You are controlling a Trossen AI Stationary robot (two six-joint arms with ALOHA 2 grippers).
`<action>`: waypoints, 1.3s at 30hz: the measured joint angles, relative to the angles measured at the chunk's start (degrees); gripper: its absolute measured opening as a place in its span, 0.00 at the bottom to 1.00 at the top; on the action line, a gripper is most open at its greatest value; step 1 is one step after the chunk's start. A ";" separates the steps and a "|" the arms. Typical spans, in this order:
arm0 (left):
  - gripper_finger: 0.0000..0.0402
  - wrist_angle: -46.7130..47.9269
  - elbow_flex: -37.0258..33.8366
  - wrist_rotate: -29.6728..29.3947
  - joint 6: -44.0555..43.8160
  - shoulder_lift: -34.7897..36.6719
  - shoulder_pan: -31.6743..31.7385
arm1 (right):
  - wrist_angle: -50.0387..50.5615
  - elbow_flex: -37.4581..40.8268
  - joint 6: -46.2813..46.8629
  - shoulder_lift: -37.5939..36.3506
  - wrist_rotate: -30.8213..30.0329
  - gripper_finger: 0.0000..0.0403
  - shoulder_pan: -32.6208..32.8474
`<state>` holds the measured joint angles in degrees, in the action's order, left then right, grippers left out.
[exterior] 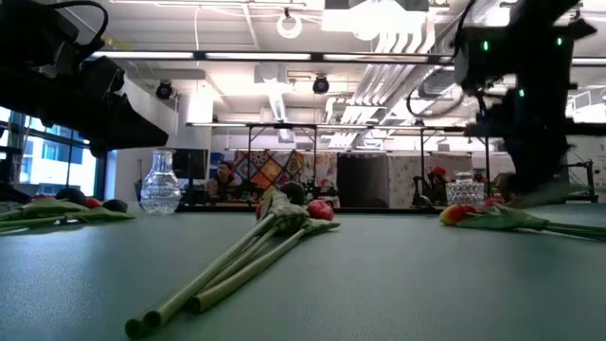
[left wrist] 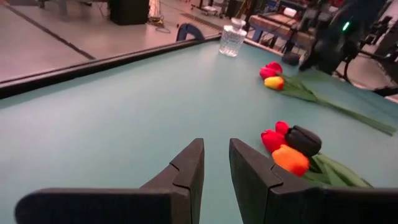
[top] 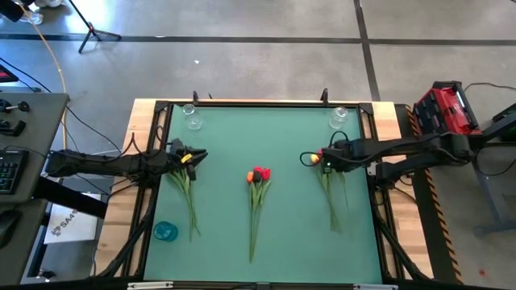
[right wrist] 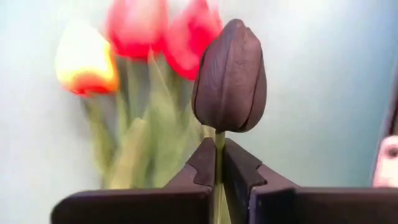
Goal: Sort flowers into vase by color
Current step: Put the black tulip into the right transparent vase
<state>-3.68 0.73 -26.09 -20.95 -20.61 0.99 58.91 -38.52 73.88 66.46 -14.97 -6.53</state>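
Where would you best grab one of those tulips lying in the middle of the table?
Probably on the stem just below the head of a middle tulip, coming from above: it lies flat, the stem is thin, the head bulky. The right pincer grips its dark tulip that way.

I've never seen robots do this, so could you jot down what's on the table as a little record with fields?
Table: green mat
Flower bunches: three, left bunch, middle bunch, right bunch
Vases: two clear glass, left vase, right vase, both empty
Right claw: shut on the stem of a dark tulip
Left claw: slightly open, holding nothing, at the left bunch's heads
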 joint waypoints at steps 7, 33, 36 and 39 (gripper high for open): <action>0.15 -0.02 0.00 -0.22 -4.66 -1.98 0.00 | 3.13 -8.19 -5.80 -7.44 -12.86 0.00 1.04; 0.15 -2.62 -0.02 -6.61 -1.60 -6.50 -2.54 | -39.15 3.03 -35.71 -11.76 -28.50 0.00 6.41; 0.15 -6.65 -0.02 -6.84 1.03 -6.50 -2.53 | -39.41 3.01 -36.85 -12.22 -29.34 0.00 6.89; 0.15 -10.05 -0.02 -6.80 3.67 -6.50 -2.54 | -39.04 3.03 -38.36 -13.02 -33.63 0.00 8.95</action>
<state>-13.74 0.71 -32.89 -17.28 -27.11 -1.54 19.87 -35.48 35.52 53.44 -48.60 2.42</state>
